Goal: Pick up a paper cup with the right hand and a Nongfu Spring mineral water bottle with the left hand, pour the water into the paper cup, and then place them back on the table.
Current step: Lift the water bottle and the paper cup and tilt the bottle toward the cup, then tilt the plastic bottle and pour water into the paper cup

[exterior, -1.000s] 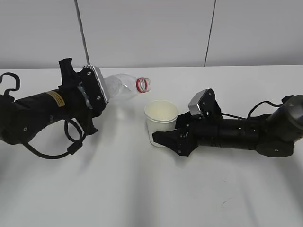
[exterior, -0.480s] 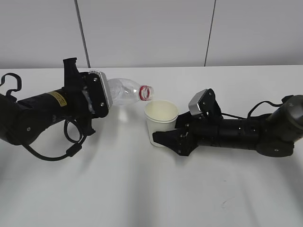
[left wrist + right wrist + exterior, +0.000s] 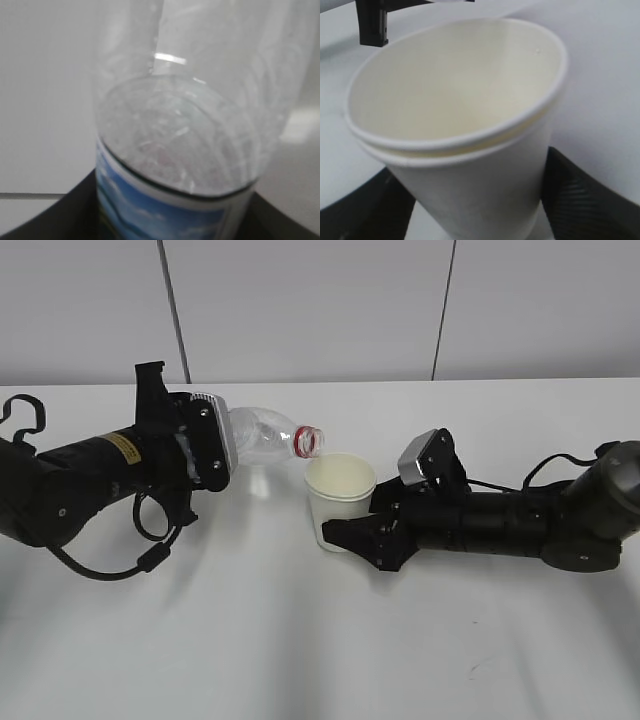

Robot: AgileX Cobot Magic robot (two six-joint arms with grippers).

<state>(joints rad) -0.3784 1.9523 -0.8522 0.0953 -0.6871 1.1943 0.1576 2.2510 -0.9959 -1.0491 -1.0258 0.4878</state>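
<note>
Since a second ago the left hand (image 3: 200, 440) has turned in place, carrying the Nongfu Spring mineral water bottle (image 3: 265, 433) with it. The bottle, clamped between the left fingers, has tipped further: its open mouth was level and short of the paper cup (image 3: 340, 498), and now it slants downward beyond those fingers, its red neck ring just above the cup's near rim. The yellow sticker on the left arm has moved along too.
</note>
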